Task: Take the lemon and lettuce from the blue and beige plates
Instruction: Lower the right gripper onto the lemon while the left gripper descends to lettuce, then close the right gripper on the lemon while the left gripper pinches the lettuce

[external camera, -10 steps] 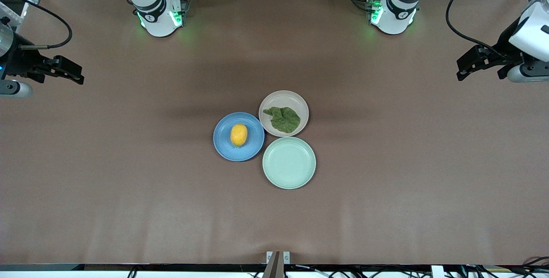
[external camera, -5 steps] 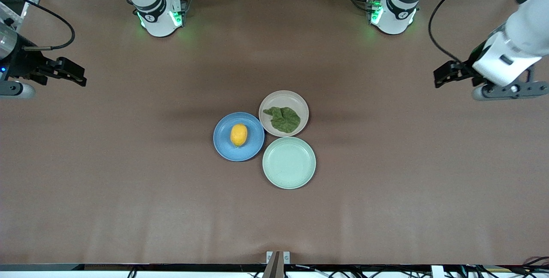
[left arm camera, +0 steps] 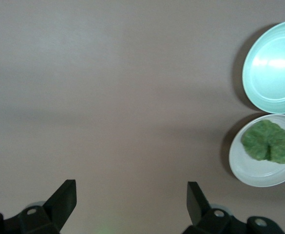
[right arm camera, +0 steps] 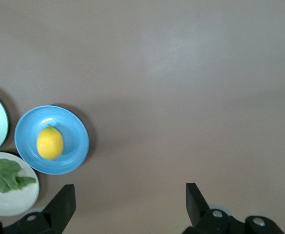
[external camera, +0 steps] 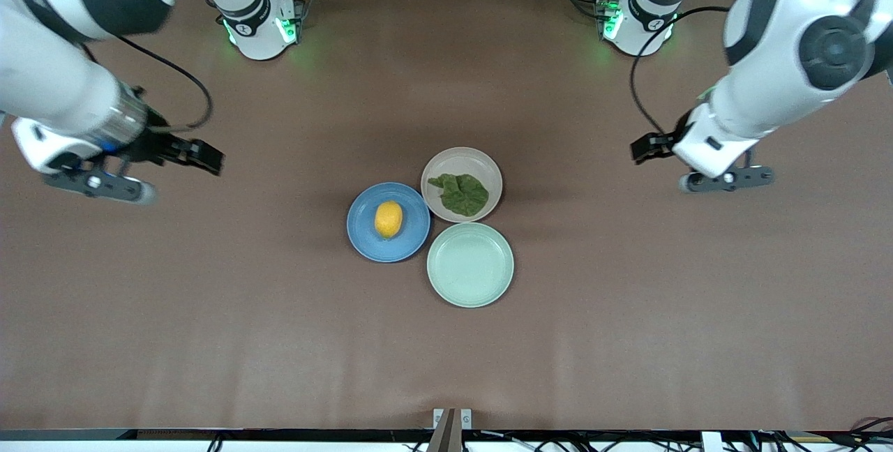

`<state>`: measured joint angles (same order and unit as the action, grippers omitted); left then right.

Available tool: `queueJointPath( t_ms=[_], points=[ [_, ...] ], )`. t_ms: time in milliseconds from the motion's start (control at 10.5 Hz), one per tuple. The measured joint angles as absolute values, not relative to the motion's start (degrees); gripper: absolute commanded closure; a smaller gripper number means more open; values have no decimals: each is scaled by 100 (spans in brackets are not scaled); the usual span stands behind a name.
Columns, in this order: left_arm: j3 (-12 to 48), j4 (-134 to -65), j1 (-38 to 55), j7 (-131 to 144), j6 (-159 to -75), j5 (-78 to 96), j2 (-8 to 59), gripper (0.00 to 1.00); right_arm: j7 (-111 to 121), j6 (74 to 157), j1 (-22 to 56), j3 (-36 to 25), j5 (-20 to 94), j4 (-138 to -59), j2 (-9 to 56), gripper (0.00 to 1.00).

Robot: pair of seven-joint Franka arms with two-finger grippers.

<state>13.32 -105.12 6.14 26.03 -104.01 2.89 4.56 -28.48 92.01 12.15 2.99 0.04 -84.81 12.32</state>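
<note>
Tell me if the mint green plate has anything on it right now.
Empty. The mint-green plate shows only bare surface, while the lemon sits on the blue plate and the lettuce on the beige plate.

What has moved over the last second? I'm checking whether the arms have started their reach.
Both open grippers came in from the table's ends toward the plates: the right gripper toward the lemon, the left gripper toward the lettuce. Neither holds anything. Plates, lemon and lettuce stayed put.

White arms, black fingers [left arm camera: 64,197], cables.
</note>
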Motion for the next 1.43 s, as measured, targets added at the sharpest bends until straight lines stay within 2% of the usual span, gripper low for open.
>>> queueJointPath(
  t_ms=[286,667,1048,1429],
  points=[
    [2041,-10855,728,3808,-11086,292,839,0,-3617,9784,1237,812,18,-8510,1916,0],
    [2139,-10864,1396,5400,-11833,291,1562,0,-4482,10818,1371,1463,20,-8533,2999,0],
    [2139,-10870,1968,6930,-12849,291,2302,0,-4580,11388,1854,1516,-138,-8533,3817,0],
    [2119,-10770,2456,7931,-13690,246,3134,1,-4581,11835,1938,1516,-175,-8531,4209,0]
  ],
)
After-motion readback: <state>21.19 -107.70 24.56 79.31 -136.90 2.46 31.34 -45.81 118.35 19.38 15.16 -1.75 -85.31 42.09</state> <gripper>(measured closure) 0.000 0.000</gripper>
